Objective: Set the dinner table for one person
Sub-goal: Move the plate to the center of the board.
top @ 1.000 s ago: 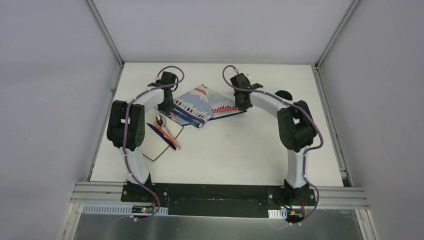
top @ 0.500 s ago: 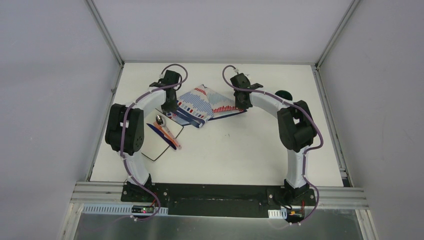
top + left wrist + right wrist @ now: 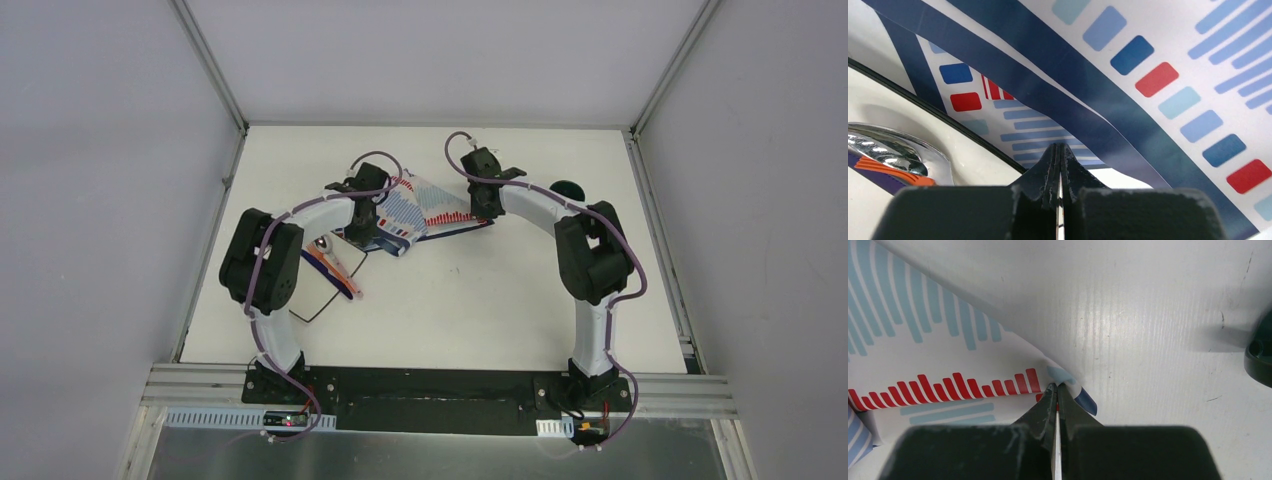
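Note:
A striped red-blue-white cloth [image 3: 415, 205] [image 3: 1158, 60] [image 3: 923, 370] lies crumpled at the middle back of the white dinner table [image 3: 480, 300]. My right gripper [image 3: 484, 212] [image 3: 1057, 385] is shut on the cloth's right corner, which curls up at the tips. My left gripper [image 3: 366, 222] [image 3: 1060, 146] is shut over the cloth's near-left edge, where it overlaps a white square plate [image 3: 318, 288] [image 3: 878, 105]. On the plate lie a metal spoon [image 3: 320, 243] [image 3: 893, 145] and orange and purple cutlery [image 3: 338, 272].
A dark green round object [image 3: 570, 187] [image 3: 1260, 357] sits on the table just right of my right gripper. Grey aluminium rails [image 3: 210, 240] edge the table, and grey walls stand behind it and on both sides.
My left gripper left the cloth's far-left corner, moved right over the cloth and shut again on its near edge. The right arm and the cloth's right corner have stayed put.

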{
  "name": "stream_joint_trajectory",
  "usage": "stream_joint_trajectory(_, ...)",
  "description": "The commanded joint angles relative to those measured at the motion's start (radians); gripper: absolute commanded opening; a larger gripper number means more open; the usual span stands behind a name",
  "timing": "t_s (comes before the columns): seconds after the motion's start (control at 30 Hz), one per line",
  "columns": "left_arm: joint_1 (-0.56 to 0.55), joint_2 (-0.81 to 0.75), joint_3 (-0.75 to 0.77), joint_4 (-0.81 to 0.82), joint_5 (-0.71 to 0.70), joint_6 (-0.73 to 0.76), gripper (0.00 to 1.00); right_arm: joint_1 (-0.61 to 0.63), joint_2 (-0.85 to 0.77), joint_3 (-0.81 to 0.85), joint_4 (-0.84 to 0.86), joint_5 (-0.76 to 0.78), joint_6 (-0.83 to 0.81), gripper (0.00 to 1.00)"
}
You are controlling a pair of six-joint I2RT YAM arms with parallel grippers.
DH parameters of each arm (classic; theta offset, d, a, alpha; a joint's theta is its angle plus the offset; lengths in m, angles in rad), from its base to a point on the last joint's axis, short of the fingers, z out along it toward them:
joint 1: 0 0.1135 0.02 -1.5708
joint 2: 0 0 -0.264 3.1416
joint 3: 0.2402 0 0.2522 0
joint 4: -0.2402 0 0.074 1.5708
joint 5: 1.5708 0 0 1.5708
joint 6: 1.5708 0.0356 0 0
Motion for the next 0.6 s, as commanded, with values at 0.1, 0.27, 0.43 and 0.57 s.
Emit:
stream_joint_trajectory(0.1, -0.030, -0.067, -0.118, 0.015, -0.005, -0.104, 0.00, -0.008, -0.080, -0.007, 0.007, 0.049, -0.025, 0.00)
stream_joint_trajectory(0.27, -0.059, -0.128, -0.191, 0.012, 0.009, -0.169, 0.00, -0.007, -0.077, -0.009, 0.010, 0.045, -0.023, 0.00)
stream_joint_trajectory(0.43, -0.102, -0.184, -0.242, -0.003, 0.011, -0.232, 0.00, -0.005, -0.081, -0.010, 0.010, 0.040, -0.026, 0.00)
stream_joint_trajectory(0.57, -0.143, -0.218, -0.262, -0.024, -0.010, -0.263, 0.00, -0.005, -0.084, -0.012, 0.012, 0.036, -0.026, 0.00)
